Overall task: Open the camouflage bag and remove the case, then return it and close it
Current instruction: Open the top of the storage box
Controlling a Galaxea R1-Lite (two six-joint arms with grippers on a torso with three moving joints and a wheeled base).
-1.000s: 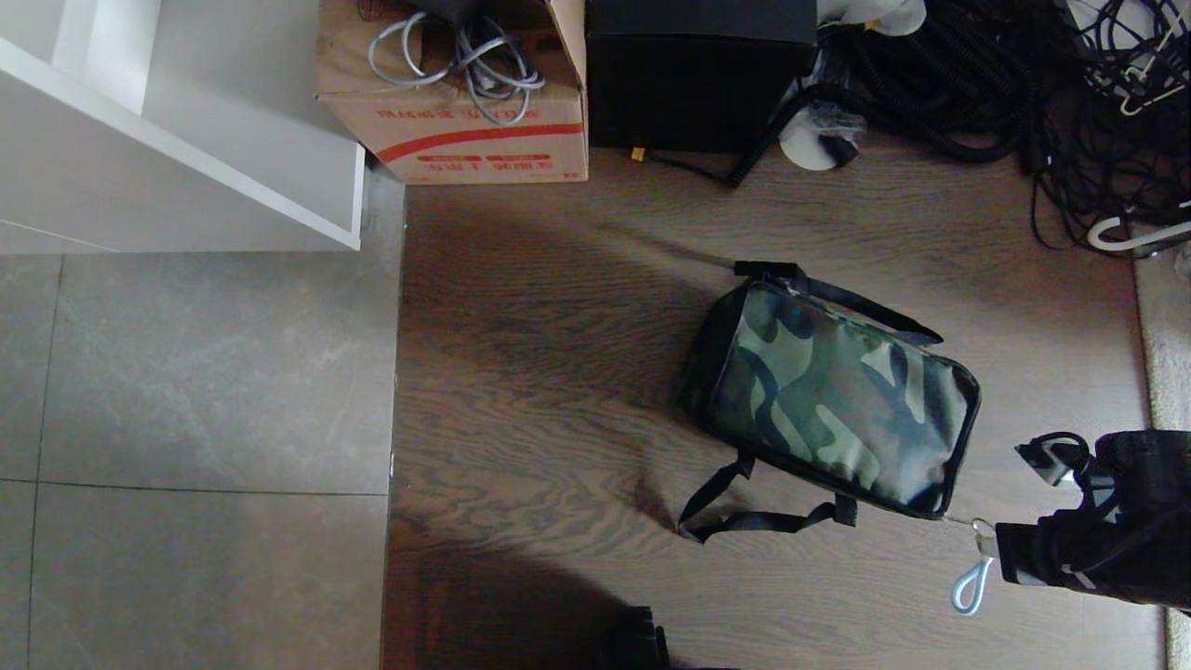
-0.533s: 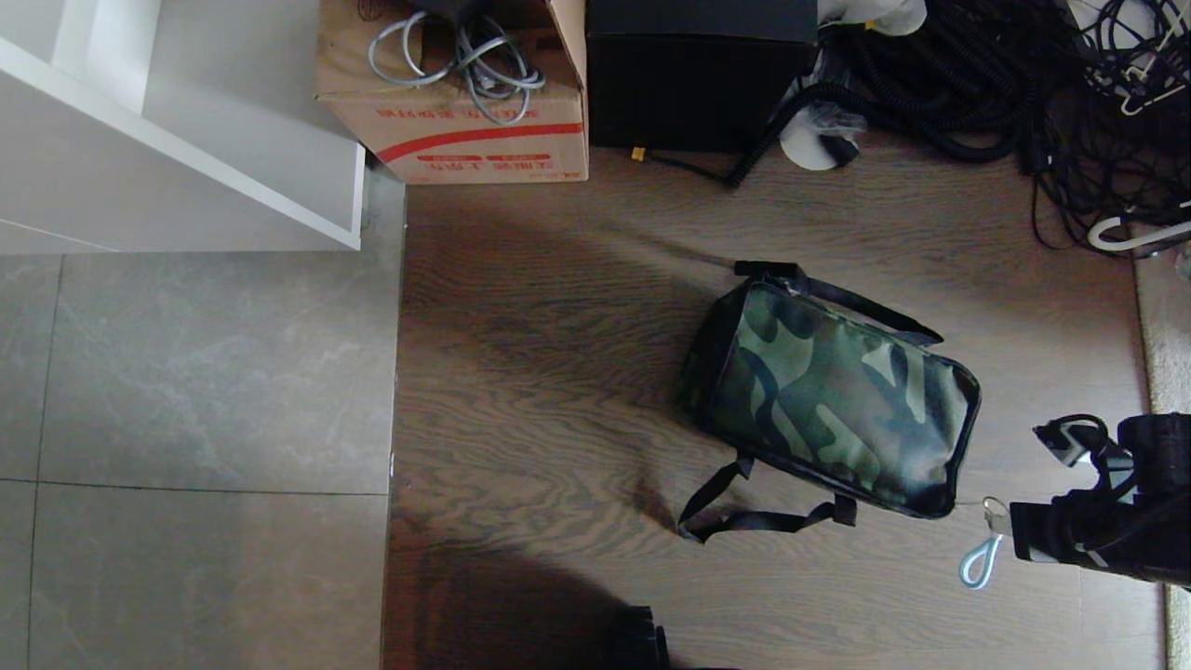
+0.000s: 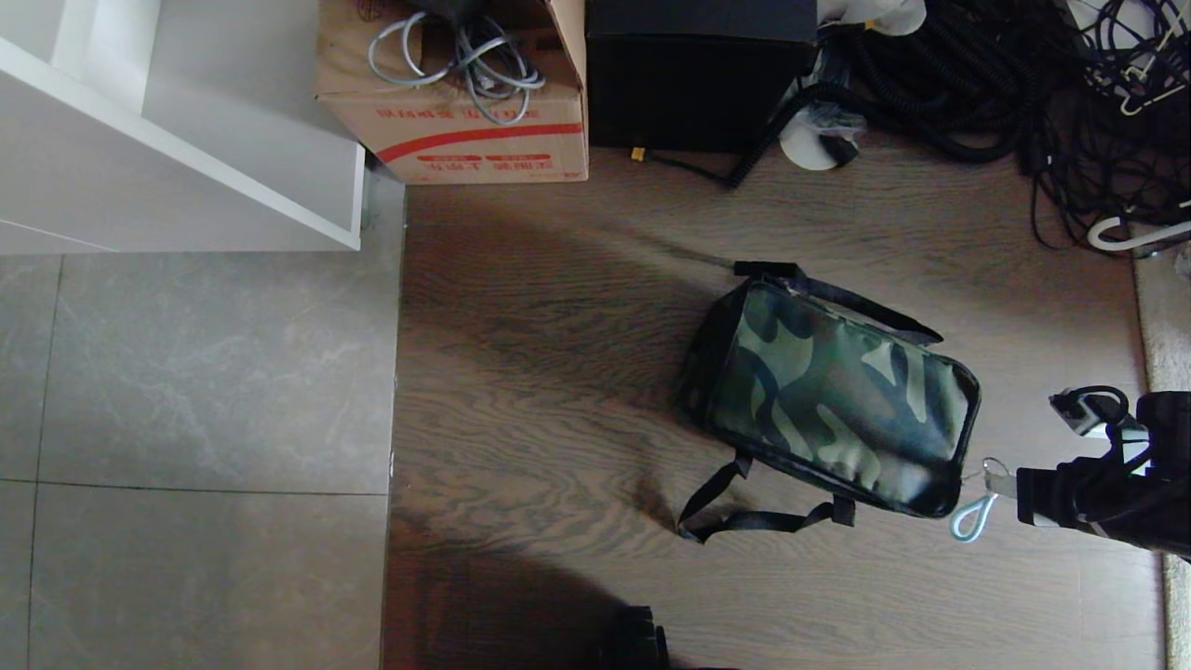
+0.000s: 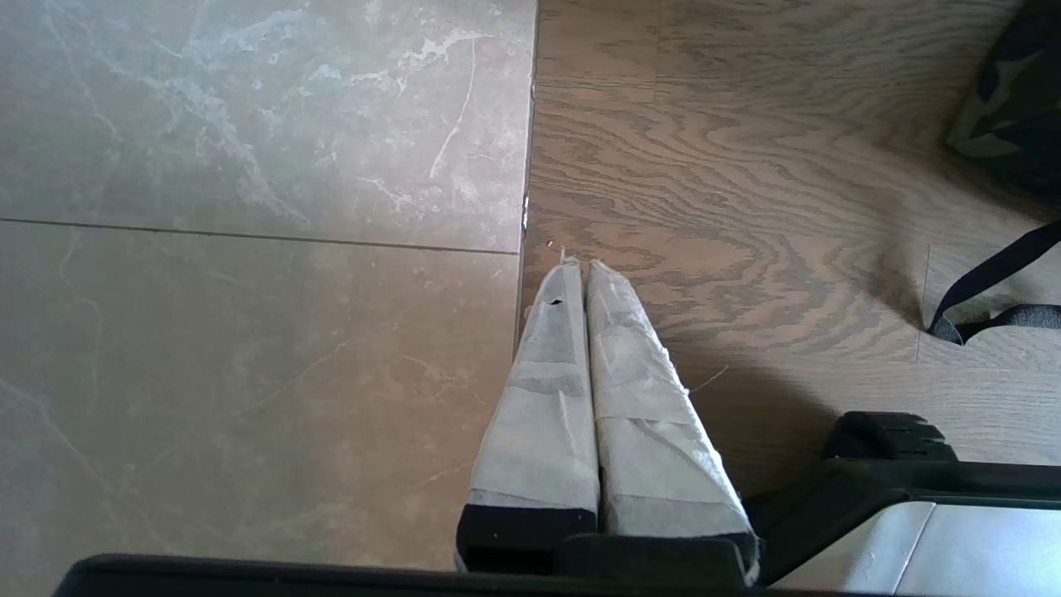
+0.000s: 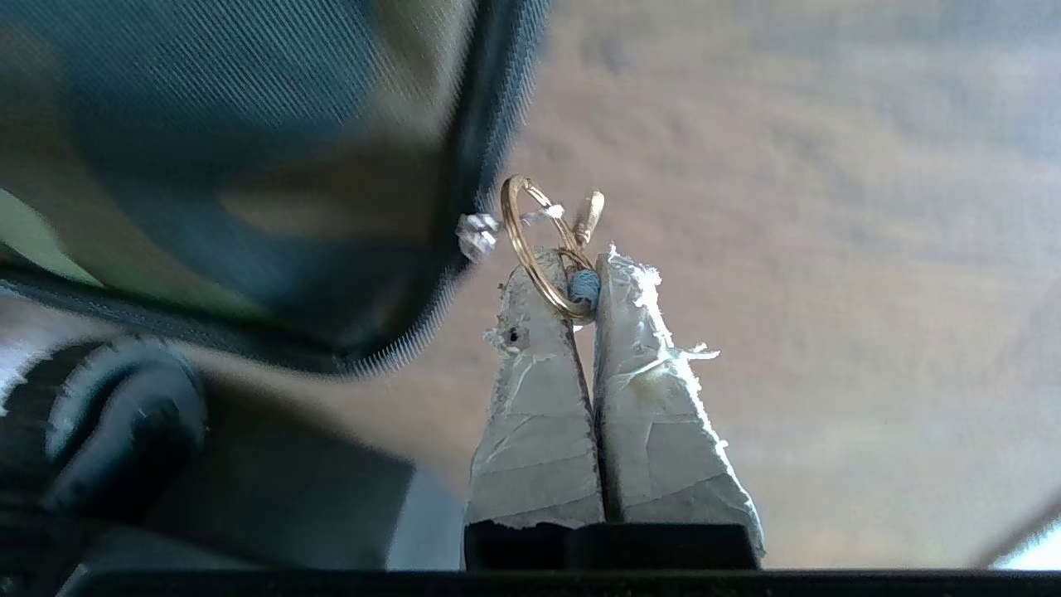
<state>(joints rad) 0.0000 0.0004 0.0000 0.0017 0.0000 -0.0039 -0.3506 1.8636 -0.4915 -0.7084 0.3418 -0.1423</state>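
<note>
Pinching zipper ring (image 5: 547, 249) — right gripper (image 5: 580, 278), camouflage bag (image 3: 837, 400) partly unzipped

Slightly glossy fabric camouflage bag (image 3: 833, 400), grained wood floor (image 3: 540, 372), gold metal ring (image 5: 539, 249)

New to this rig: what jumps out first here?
The camo bag lies partly unzipped on the wood floor, mid-right. The right gripper at its near right corner is shut on the zipper's key ring. A black cable tangle fills the far right.
</note>
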